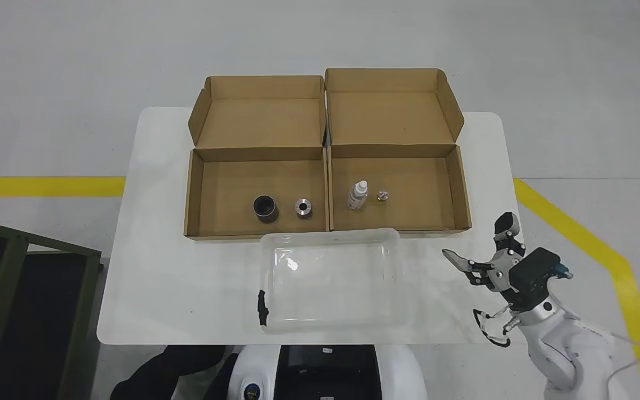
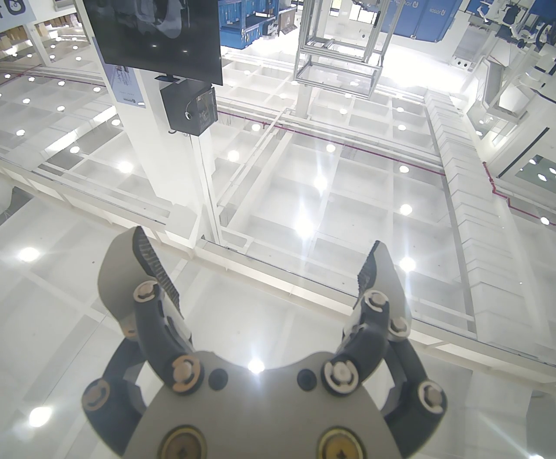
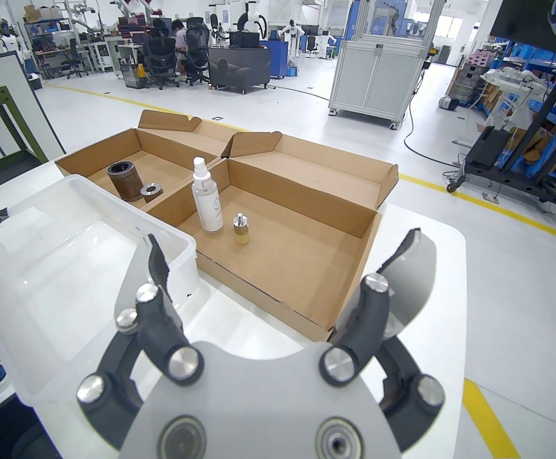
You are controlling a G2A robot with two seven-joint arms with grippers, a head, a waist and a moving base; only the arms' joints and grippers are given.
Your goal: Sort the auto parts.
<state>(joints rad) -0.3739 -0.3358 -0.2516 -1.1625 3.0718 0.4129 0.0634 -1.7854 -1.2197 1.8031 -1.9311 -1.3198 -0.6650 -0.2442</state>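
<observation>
Top view looks down on the table (image 1: 150, 250). Right wrist view, at 4 o'clock, faces across the same cardboard boxes (image 3: 304, 261). Left wrist view faces the ceiling (image 2: 347, 182).

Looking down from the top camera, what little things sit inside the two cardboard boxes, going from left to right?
dark cylinder → metal ring → spray bottle → small brass fitting

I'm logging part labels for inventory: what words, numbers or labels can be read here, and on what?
Spray bottle: label print too small to read.
Poster on the pillar: blurred, unreadable.
Blue banner: lettering cut off and blurred, not legible.
Dark cylinder, metal ring, brass fitting: no text visible.
</observation>
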